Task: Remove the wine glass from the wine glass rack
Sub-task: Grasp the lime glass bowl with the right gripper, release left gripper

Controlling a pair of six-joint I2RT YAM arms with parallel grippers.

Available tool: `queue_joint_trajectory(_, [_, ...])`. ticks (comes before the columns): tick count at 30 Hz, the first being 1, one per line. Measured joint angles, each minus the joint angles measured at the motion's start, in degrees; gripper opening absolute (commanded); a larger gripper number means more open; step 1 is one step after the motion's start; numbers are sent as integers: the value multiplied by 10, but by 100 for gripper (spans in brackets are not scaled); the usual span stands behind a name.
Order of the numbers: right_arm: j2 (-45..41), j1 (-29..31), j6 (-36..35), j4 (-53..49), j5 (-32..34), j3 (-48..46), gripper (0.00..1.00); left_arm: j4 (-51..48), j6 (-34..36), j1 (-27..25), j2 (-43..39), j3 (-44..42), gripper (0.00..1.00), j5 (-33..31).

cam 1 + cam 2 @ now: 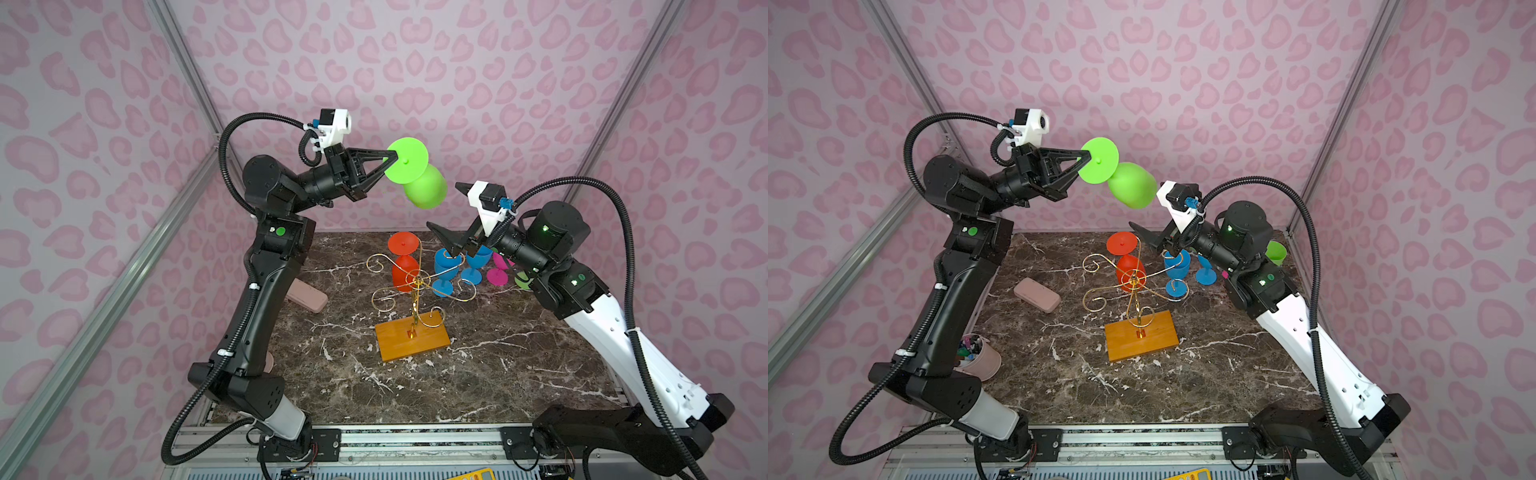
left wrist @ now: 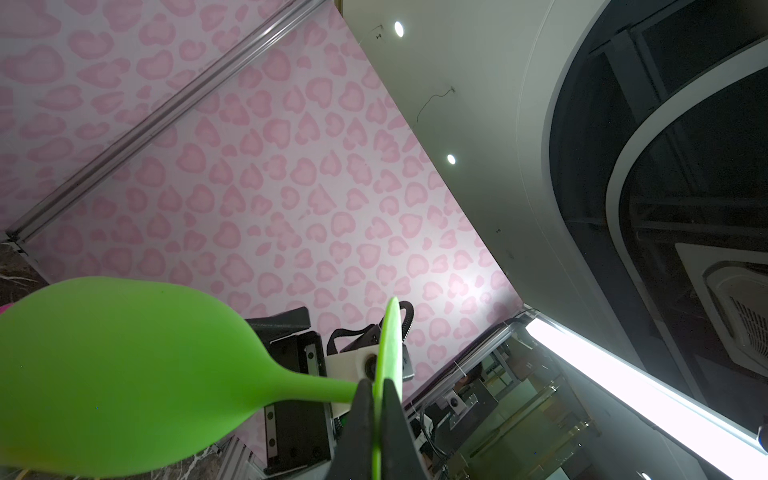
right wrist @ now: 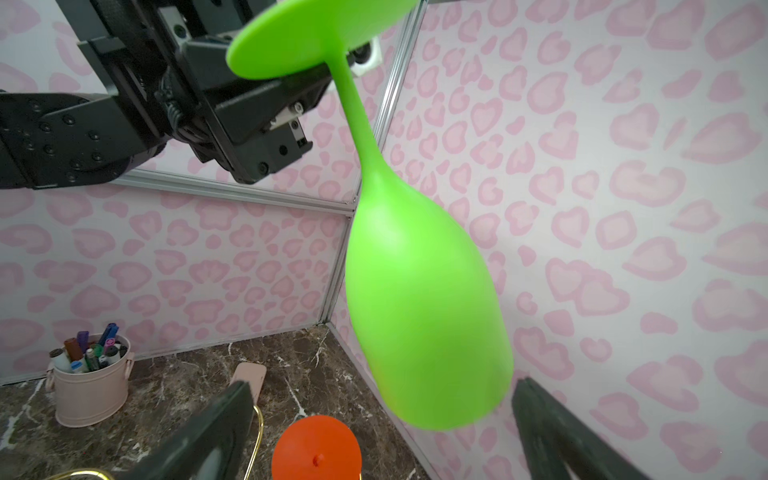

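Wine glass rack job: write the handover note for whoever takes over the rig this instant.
Grippers: left gripper jaws shut on the foot of the green wine glass, high above the table, bowl hanging down. The right gripper jaws wide open just short of the bowl's rim end, no contact seen.
Things: wine glass rack mid-table; a red wine glass hangs on it.
Done: green glass is off the rack.
Left: likely hand it over or set it down.
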Motion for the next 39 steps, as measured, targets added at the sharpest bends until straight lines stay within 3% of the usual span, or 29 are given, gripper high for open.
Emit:
queue_joint_trajectory(16, [58,3,-35,61,53,18,97,26,-43,-35,20,4,4,2])
queue_joint_trajectory(31, [61,4,-35,57,58,23,73,64,-77,-40,22,-7,4,0])
queue_joint_trajectory(37, [53,3,-25,26,70,31,62,77,-87,-40,26,-7,32,-1])
queue_joint_trajectory(39, [48,3,-15,13,78,38,61,78,-87,-40,29,-5,35,-1])
